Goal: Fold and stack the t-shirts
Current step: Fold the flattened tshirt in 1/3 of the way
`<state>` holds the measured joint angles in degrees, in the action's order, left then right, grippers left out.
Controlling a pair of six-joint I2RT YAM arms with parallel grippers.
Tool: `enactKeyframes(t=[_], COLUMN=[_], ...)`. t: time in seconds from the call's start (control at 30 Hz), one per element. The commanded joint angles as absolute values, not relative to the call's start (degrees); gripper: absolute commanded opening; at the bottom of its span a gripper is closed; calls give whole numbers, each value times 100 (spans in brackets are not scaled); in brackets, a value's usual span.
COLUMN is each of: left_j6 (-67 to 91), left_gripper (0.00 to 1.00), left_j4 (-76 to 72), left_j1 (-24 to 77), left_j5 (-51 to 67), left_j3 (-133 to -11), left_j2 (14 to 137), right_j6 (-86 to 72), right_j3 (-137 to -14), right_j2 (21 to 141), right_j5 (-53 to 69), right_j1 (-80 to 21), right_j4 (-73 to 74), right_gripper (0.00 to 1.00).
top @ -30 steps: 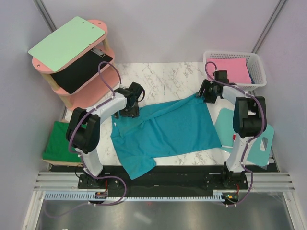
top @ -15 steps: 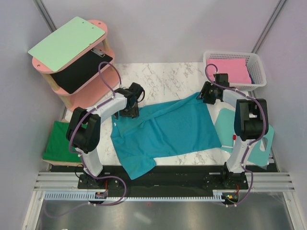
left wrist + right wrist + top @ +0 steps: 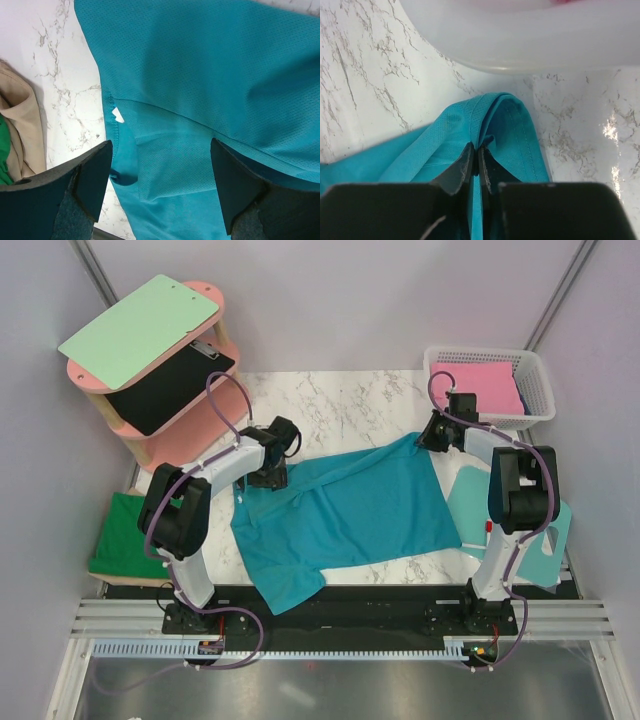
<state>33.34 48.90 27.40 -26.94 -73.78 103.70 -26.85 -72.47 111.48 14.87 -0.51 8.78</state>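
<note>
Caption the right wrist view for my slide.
Right gripper shut on a bunched edge of the teal t-shirt, white basket just beyond.

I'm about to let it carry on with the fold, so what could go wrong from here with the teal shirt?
Only the right gripper is shut on the teal shirt, pinching a bunched hem. The left gripper hovers open above the collar, so a pull may drag the cloth lopsided. The pinch sits close to the white basket, which a lift might bump. The shirt's near end overhangs the table and could slide off.
</note>
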Motion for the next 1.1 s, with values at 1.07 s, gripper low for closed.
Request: enactKeyframes(t=[1.07], left_j6=[3357], left_gripper=[85], left_j4=[4773], left_j1=[2733], left_j5=[-3155], left_j3=[-7286], left_j2=[10354], right_j6=[-2250], right_j3=[-6829], right_j2=[10239], right_j5=[44], right_j1=[-26], right_j4=[2444], right_gripper=[35])
